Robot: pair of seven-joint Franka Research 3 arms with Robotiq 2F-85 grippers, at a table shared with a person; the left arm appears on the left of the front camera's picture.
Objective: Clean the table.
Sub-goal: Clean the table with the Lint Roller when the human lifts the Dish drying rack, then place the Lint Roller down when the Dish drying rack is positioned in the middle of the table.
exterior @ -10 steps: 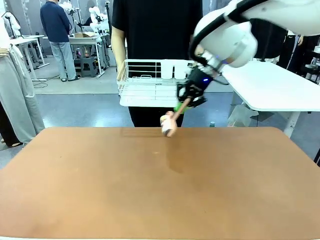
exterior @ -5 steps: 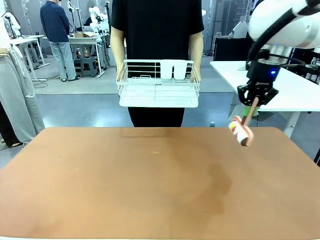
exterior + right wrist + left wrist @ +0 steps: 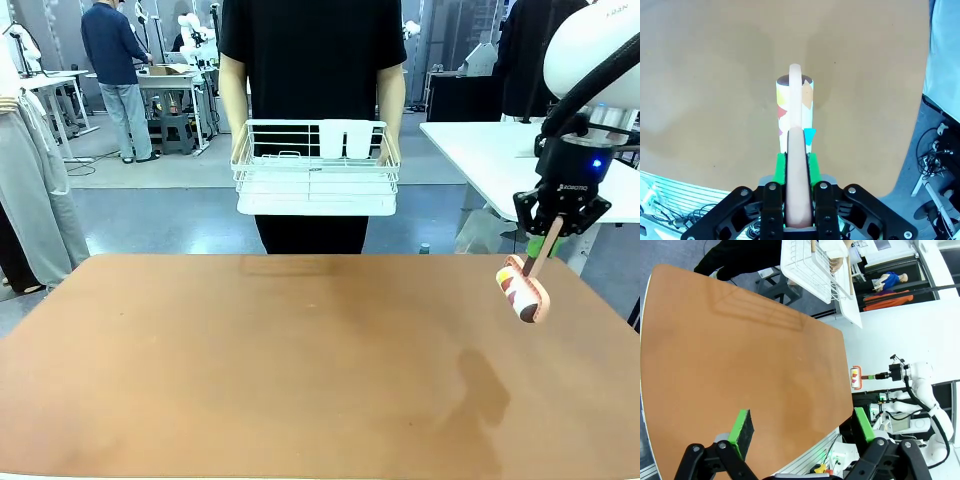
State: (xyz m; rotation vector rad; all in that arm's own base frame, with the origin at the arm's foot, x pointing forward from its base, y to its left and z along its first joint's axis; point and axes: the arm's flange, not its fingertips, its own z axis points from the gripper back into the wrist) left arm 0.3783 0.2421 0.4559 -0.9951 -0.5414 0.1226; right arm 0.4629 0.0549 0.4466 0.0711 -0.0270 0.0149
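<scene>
The reddish-brown table spans the front view with a bare top. My right gripper hangs over its far right corner, shut on the pale handle of a lint roller whose patterned head hovers a little above the surface. The right wrist view looks down along the roller, its handle clamped between the green pads, with the table beneath. My left gripper stands open high above the table, nothing between its fingers; the roller shows far off.
A person in black stands at the far edge holding a white wire basket above the edge. A white-topped table stands behind the right corner. The basket also appears in the left wrist view.
My right arm has swung from the middle of the far edge to the right corner, carrying the roller along. The person holds the basket still.
</scene>
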